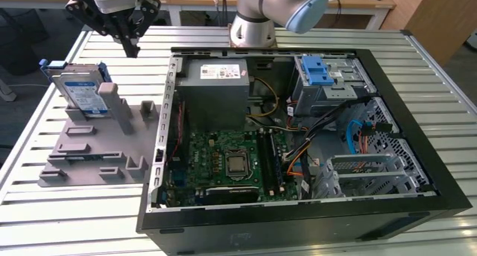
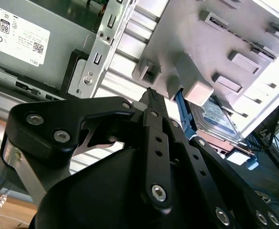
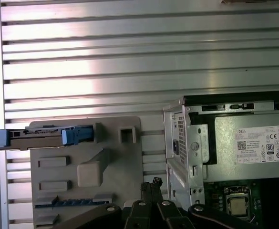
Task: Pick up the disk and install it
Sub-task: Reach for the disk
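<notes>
The tool hangs above the slatted tabletop with its fingers pressed together, gripping nothing. The disk stands on edge below and just beside it, propped in the grey holder plate. Reaching it well, I judge, means spreading the fingers past the blue rails and descending square, clear of the holder's posts. One disk, one holder plate, one open computer case

Open black computer case beside a grey fixture plate on slatted metal table
</notes>
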`<control>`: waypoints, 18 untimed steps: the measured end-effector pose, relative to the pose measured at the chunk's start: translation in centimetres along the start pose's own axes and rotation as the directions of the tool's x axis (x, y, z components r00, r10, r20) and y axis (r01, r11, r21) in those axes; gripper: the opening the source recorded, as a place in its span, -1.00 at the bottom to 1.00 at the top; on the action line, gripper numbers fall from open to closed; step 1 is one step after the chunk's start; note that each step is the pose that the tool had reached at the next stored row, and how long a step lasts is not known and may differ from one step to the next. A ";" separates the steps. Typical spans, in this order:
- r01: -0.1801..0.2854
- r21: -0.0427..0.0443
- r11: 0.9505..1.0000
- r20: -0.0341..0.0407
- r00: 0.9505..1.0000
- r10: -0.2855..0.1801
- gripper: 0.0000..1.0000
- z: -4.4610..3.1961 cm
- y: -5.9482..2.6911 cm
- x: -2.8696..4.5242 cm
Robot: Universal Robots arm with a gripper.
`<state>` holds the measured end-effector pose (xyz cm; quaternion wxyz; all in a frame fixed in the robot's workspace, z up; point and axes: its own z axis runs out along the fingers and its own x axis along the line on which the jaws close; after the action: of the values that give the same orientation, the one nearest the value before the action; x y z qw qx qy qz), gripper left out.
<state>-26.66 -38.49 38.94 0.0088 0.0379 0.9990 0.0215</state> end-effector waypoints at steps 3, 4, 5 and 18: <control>0.000 0.000 1.000 0.000 1.000 0.000 -0.79 0.00 0.00 0.37; 0.000 0.000 1.000 0.000 1.000 0.000 -0.79 0.01 0.00 0.48; 0.000 0.000 1.000 0.000 1.000 0.000 -0.79 0.01 0.00 0.59; 0.000 0.000 1.000 0.000 1.000 0.000 -0.79 0.02 -0.07 2.10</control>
<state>-28.76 -38.40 38.88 0.0088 0.0379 0.9990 0.0215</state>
